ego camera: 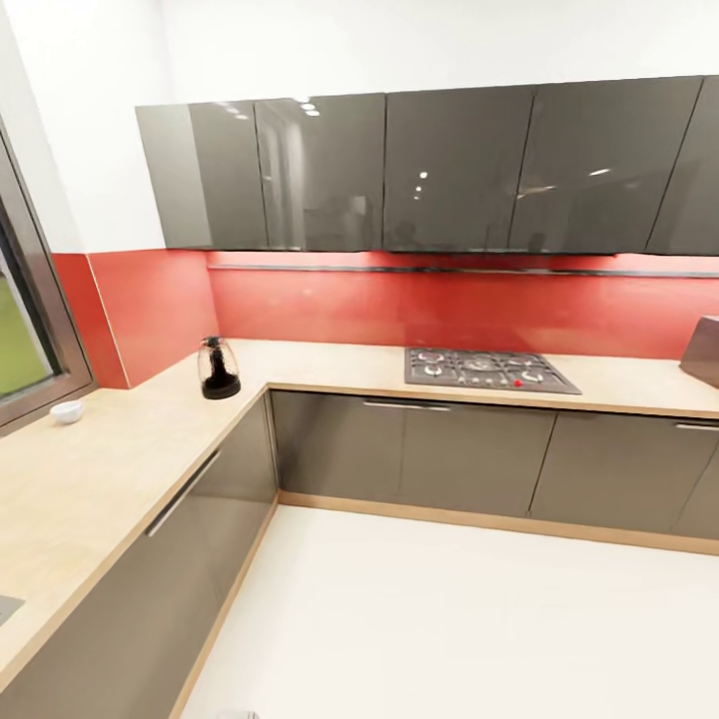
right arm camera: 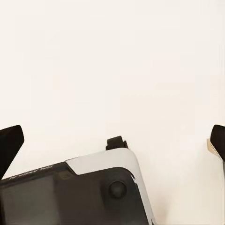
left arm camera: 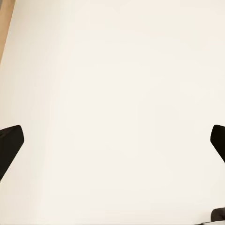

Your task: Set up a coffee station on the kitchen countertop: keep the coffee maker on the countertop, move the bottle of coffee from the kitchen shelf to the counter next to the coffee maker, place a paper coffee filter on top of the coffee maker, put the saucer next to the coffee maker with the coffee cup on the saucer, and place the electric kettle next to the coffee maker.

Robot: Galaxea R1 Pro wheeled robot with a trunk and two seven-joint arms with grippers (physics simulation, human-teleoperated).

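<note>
At the counter (ego camera: 100, 469) corner we see the kettle (ego camera: 218, 368) upright, cup (ego camera: 68, 410) near the window. Kettle: glass, fragile, prob. slippery (grip the handle). Left gripper (left arm camera: 112, 140) and right gripper (right arm camera: 112, 140) both wide open, empty, over floor.

The electric kettle (ego camera: 219, 368) stands on the kitchen countertop (ego camera: 120, 454), coffee cup (ego camera: 68, 410) leftward

Glossy grey cabinet fronts (ego camera: 419, 464), matt wood-look countertop (ego camera: 110, 459), glass kettle (ego camera: 218, 367)
</note>
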